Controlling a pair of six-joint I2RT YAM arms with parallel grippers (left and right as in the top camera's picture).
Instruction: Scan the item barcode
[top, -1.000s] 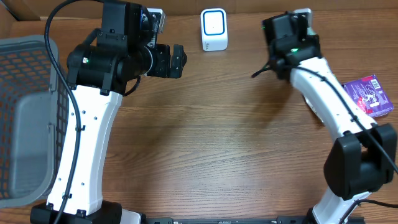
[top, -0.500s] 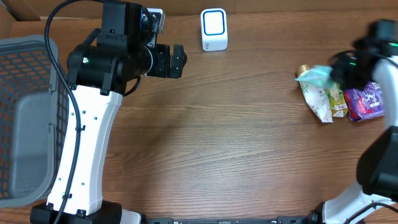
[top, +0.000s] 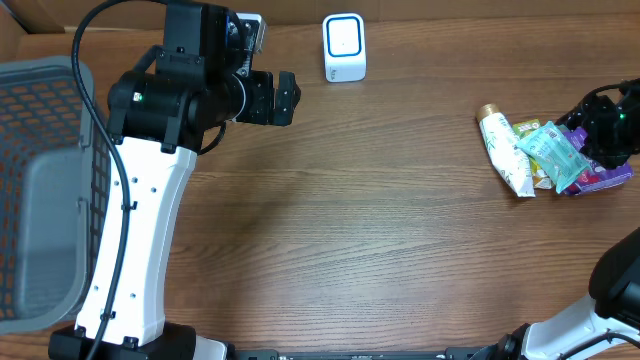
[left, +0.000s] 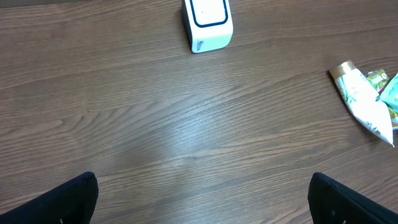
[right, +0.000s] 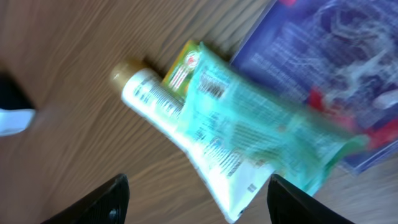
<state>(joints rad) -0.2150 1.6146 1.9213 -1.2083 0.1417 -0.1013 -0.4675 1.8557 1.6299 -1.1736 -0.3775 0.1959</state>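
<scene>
**Overhead.** The left gripper (top: 285, 97) sits in the upper left of the frame, over the wooden table (top: 380, 230), pointing toward the right with its jaws spread and nothing between them. The white and blue scanner (top: 345, 47) stands at the top centre, near the table's far edge. A grey mesh basket (top: 40, 130) fills the left edge. The items lie in a small heap at the right edge. A white tube (top: 505, 150) with a gold cap is on the heap's left side, cap toward the top. A teal packet (top: 550, 148) lies across the others, touching the tube. A yellow-green packet (top: 541, 179) peeks out below it. A purple packet (top: 598, 177) is furthest right. The right gripper (top: 592, 135) hangs just over the heap's right side, above the purple packet.

**Left wrist.** Both dark fingers (left: 68, 199) show only as tips in the bottom corners, far apart, with bare wood between them. The scanner is at the top centre, and the tube and a sliver of teal are at the right edge.

**Right wrist.** The picture is blurred. The fingers (right: 109, 199) stand wide apart at the bottom, pinching nothing. The teal packet runs diagonally through the centre. It overlaps the tube on its left and the purple packet at the upper right. The tube's flat end reaches down between the fingertips, and the yellow-green packet shows just above the teal one.
</scene>
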